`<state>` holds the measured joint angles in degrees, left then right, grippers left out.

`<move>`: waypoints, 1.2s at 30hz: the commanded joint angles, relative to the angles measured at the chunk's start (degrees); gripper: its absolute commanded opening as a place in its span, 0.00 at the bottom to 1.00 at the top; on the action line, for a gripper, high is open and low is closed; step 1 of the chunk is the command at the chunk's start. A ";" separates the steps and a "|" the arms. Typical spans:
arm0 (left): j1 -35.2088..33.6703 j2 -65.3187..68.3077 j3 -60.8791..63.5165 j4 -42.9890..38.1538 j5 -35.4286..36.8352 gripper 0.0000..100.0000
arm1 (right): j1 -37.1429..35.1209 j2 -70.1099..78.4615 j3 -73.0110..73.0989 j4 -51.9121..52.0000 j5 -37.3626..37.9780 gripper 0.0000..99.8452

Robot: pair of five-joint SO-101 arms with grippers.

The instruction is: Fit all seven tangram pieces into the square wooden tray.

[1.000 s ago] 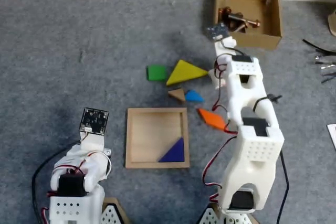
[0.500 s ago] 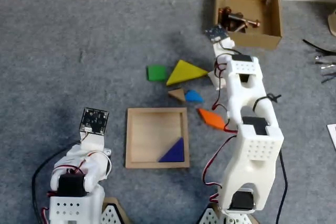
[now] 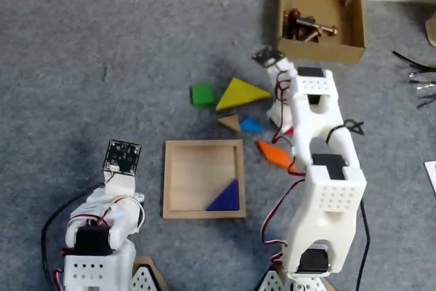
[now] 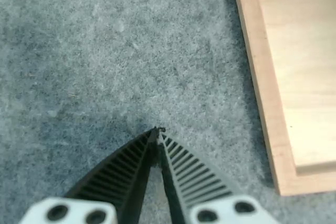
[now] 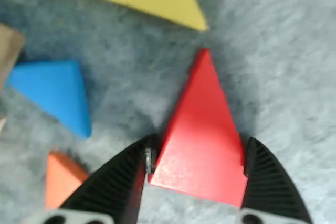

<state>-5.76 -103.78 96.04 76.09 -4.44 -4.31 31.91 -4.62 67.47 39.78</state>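
Tray (image 3: pixel 203 146): square, pale wood, flat on the grey carpet (image 3: pixel 102 59) between the two arms. One piece sits inside it, a dark blue triangle (image 3: pixel 227 197) tucked into the corner nearest the right arm's base.

Loose pieces lie on the carpet beyond the tray's far edge. A green square (image 3: pixel 203 94) is just beside a yellow triangle (image 3: pixel 240 93). Closer to the tray, a tan triangle (image 3: pixel 230 123) touches a light blue triangle (image 3: pixel 251 125). An orange piece (image 3: pixel 275 154) is off the tray's far right corner.

Right gripper (image 5: pixel 197 153): closing on a red triangle (image 5: pixel 202 124), one finger against each slanted edge, apex pointing toward the tip of the yellow triangle (whether the piece is clear of the carpet I cannot tell).

Left gripper (image 4: pixel 156 132): jaws closed tip to tip with nothing between them, over bare carpet beside the tray's outer rim.

A cardboard box (image 3: pixel 354 25) holding metal odds and ends stands at the far side, past the right arm.
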 commanded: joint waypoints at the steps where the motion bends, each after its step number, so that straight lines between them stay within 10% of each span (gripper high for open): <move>1: 0.75 -0.40 1.10 0.26 -0.18 0.01 | -1.54 1.01 -0.13 3.56 1.14 0.22; 36: 0.75 -0.40 1.10 0.26 -0.18 0.01 | -1.98 1.01 -13.23 14.46 0.62 0.06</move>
<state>-5.76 -103.78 96.04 76.09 -4.44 -5.45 34.11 -15.16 80.84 40.31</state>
